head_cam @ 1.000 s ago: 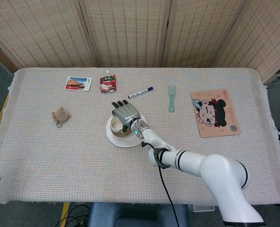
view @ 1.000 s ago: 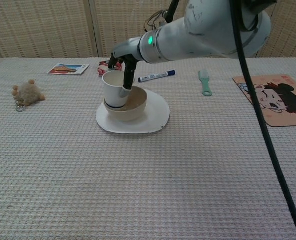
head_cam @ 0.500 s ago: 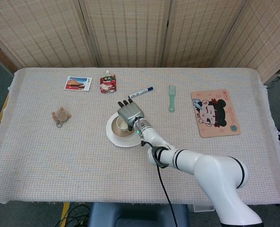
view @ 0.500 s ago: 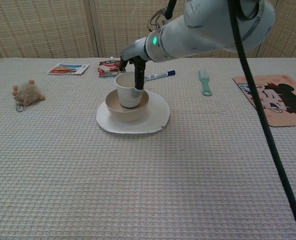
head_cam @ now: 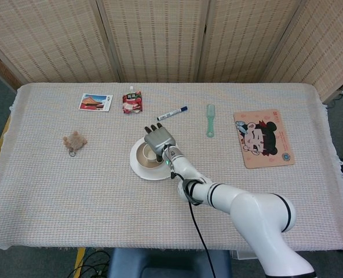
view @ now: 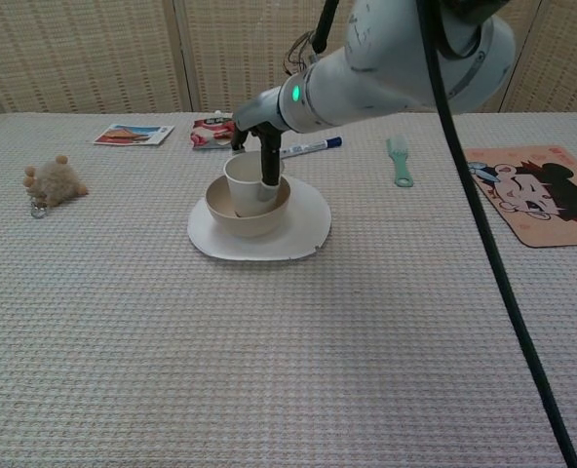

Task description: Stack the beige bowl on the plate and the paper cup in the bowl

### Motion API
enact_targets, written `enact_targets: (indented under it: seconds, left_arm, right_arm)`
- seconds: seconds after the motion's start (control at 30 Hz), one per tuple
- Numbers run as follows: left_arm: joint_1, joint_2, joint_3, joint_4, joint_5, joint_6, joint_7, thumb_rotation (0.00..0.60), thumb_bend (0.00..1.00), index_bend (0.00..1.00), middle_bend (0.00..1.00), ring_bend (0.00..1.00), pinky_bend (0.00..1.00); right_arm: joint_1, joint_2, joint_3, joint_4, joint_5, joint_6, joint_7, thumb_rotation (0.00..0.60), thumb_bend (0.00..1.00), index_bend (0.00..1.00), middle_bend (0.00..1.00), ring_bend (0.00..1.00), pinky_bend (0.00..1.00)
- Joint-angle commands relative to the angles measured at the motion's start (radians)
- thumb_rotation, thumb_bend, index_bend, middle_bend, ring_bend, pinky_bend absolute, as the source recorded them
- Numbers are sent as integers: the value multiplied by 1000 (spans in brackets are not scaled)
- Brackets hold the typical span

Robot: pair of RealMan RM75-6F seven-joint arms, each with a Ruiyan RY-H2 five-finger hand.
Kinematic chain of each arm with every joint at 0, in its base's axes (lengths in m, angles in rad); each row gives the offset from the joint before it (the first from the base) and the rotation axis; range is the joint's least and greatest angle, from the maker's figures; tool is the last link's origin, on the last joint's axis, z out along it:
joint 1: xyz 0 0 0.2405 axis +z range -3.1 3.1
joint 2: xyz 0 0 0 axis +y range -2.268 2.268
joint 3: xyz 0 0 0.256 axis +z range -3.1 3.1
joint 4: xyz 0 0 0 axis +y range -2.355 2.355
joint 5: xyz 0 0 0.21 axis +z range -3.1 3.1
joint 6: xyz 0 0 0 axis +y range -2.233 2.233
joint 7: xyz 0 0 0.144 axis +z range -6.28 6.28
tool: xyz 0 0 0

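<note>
Chest view shows the paper cup (view: 247,181) sitting low inside the beige bowl (view: 249,209), which rests on the plate (view: 303,230). The right robot hand (view: 260,148) hangs just above and behind the cup, with one dark finger running down the cup's right side and the thumb seemingly at the rim, so it reads as holding the cup. Only a fingertip of the left robot hand appears, at the left edge of the head view.

Going left to right from the robot hand: the plush toy (head_cam: 74,141) lies far left, the postcard (head_cam: 95,102) and snack pouch (head_cam: 132,102) up-left, the marker (head_cam: 172,113) just beyond the fingers, the green brush (head_cam: 210,120) to the right.

Risk, as I judge it: the cup looks slightly tilted, so a release with that finger hooked on the wall could tip it out, or drag the bowl off-centre on the plate. A sweeping exit could knock the marker.
</note>
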Motion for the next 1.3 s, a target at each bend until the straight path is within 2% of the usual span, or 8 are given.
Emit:
enact_targets:
  seconds: [0.03,0.2,0.43,0.67,0.83,1.0,1.1,1.3]
  left_arm:
    - [0,0,0,0,0,0,-1,600,272,185,62,0,142]
    - [1,1,-2,0,2,4,-2,600,272,185,62,0,142]
    - [1,0,-2,2,0,-1,-2,600,272,186,62,0,142]
    - [-2,-2,-3,5,0,-6,0,600,272,186,62,0,142]
    - [-2,-2,-4,9,-1,-5,2,600,272,186,62,0,142]
    - [-2,-4,-2,0,6,-2,21,600,272,186,62,0,142]
    - [-7,-5,1,-9,17,-4,43,600,272,186,62,0,141]
    - [-27,-9,20,-38,51,-27,101,600,272,186,62,0,142]
  right_arm:
    - [0,-6,-5,6,-3,-5,3,600,263,418,0,0,0]
    - [2,-13,-17,11,0,-7,6,600,263,400,0,0,0]
    - [9,4,-31,-5,17,-15,12,600,218,12,0,0,0]
    - [8,43,-26,-46,-1,-18,40,600,188,0,0,0,0]
    - [0,161,-26,-201,-31,39,59,600,188,0,0,0,0]
    - [-85,371,-14,-508,-153,228,111,600,187,0,0,0,0]
    - [-194,479,-19,-682,-300,384,166,600,187,0,0,0,0]
    - [-530,603,-155,-896,-705,778,281,600,185,0,0,0,0]
